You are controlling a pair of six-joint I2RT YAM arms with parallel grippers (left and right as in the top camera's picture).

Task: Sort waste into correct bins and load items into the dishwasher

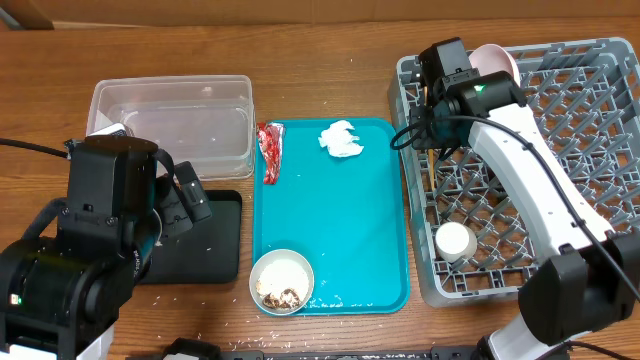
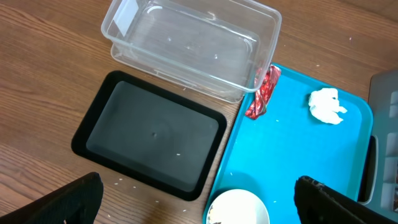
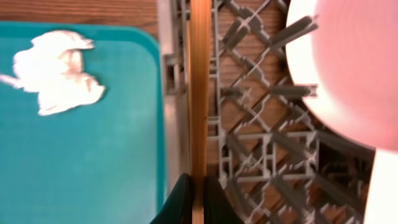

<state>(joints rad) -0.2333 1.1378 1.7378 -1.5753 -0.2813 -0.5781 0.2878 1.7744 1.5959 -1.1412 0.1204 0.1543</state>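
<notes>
chopsticks (image 3: 200, 93) are the thing in hand. at the bottom edge of the right wrist view the right gripper (image 3: 199, 202) is clenched near their middle, its dark fingers (image 3: 180, 202) pinching the wood from both sides. from there the sticks run straight up the frame, just inside the left rim of the grey dish rack (image 3: 261, 155), with the teal tray (image 3: 81, 162) to their left. they look light, stiff and thin, so they should not sag. held near the middle, though, they could swivel in the pinch, or slip through the lattice floor if laid flat. i judge a hold across both sticks at once to be steadier.

further up, at the upper right, the pink plate (image 3: 354, 62) stands in the rack. it looks rigid and probably breakable, and is best taken by the rim. at the upper left the white tissue wad (image 3: 56, 71) lies on the tray, soft and nearly weightless, so a pinch into its bulk should do.

in the left wrist view the left gripper (image 2: 196, 186) is spread wide and empty above the worktop (image 2: 37, 74), with the black tray (image 2: 155, 134) ahead of it. at the bottom of that frame sits the cream bowl (image 2: 236, 208), smooth and round, to be gripped by its lip. beyond it the red wrapper (image 2: 262, 93), crinkly and slick, lies at the teal tray's far corner, just beside the clear tub (image 2: 180, 78).
</notes>
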